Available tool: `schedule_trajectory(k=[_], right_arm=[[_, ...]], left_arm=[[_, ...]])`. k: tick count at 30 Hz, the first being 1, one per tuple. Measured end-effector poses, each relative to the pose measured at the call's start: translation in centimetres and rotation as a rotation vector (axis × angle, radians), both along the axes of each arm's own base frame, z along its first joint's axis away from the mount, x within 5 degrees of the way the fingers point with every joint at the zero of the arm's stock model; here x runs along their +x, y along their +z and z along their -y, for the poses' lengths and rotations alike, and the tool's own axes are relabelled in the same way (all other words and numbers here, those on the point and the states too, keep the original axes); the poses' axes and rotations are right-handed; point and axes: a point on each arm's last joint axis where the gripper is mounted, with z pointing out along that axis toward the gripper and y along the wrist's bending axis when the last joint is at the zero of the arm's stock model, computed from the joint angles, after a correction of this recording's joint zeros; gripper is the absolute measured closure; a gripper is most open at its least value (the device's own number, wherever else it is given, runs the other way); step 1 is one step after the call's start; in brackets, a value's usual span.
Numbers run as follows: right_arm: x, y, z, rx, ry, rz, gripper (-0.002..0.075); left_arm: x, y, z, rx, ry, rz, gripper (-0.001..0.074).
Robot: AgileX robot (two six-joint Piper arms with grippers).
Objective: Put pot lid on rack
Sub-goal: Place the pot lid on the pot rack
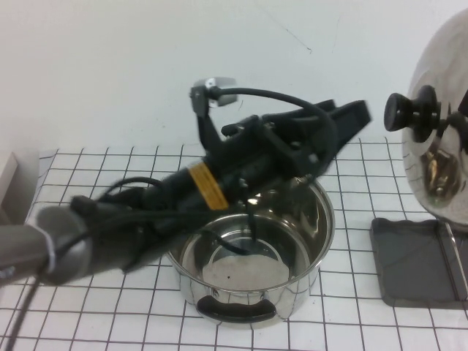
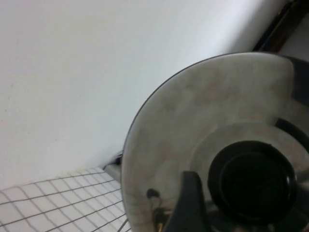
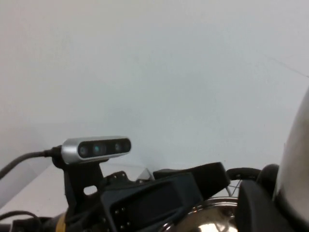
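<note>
The pot lid (image 1: 439,168) is upright at the right edge of the high view, above the rack (image 1: 409,263), with its black knob (image 1: 407,111) pointing left. My right gripper (image 3: 285,193) is shut on the lid's edge, with one finger (image 3: 260,208) on the domed side. The right arm is out of the high view. My left gripper (image 1: 356,115) reaches over the pot, open, a short gap from the knob. In the left wrist view the lid (image 2: 193,125) and knob (image 2: 251,181) face the camera, with one finger (image 2: 190,205) beside the knob.
The deep steel pot (image 1: 252,256) stands open and empty under the left arm at the table's middle. The rack's thin wire bar (image 1: 455,259) runs along its right side. A beige box (image 1: 7,175) sits at the far left edge. A white wall stands behind the table.
</note>
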Motion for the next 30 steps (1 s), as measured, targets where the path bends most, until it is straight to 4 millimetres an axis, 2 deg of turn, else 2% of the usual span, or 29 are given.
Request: schedule_trajectory(k=[2, 3, 5, 7, 10, 13, 16, 19, 26, 30], right_arm=[[0.0, 0.0, 0.0, -0.025, -0.005, 0.017, 0.0648], [0.0, -0.1, 0.0, -0.043, -0.004, 0.024, 0.0648], [0.0, -0.4, 0.1, -0.103, -0.001, 0.03, 0.0648], [0.0, -0.8, 0.2, -0.175, -0.004, 0.031, 0.0648], [0.1, -1.6, 0.5, -0.293, -0.018, 0.024, 0.0648], [0.3, -2.0, 0.9, -0.372, -0.056, 0.012, 0.0648], [0.7, -2.3, 1.4, -0.413, -0.103, 0.008, 0.0648], [1.4, -2.9, 1.6, -0.422, -0.12, -0.02, 0.0648], [4.0, -5.9, 1.6, -0.429, -0.093, -0.16, 0.0648], [4.7, -6.8, 1.6, -0.432, -0.09, -0.195, 0.0648]], left_arm=[[1.0, -0.2, -1.4, 0.039, -0.001, 0.011, 0.0251], [1.4, -0.2, -2.2, 0.063, -0.006, 0.021, 0.0292], [2.0, 0.0, -3.6, 0.105, -0.015, 0.036, 0.0417], [2.7, 0.3, -5.8, 0.168, -0.022, 0.059, 0.0599], [3.1, 1.0, -8.6, 0.243, -0.019, 0.076, 0.0694], [3.0, 1.7, -10.9, 0.308, -0.018, 0.081, 0.0723], [2.6, 2.4, -12.1, 0.35, -0.022, 0.105, 0.0731], [2.1, 2.5, -12.2, 0.391, -0.048, 0.132, 0.0732], [1.7, 1.9, -12.2, 0.462, -0.094, 0.145, 0.0735], [1.5, 1.7, -12.2, 0.49, -0.115, 0.149, 0.0736]])
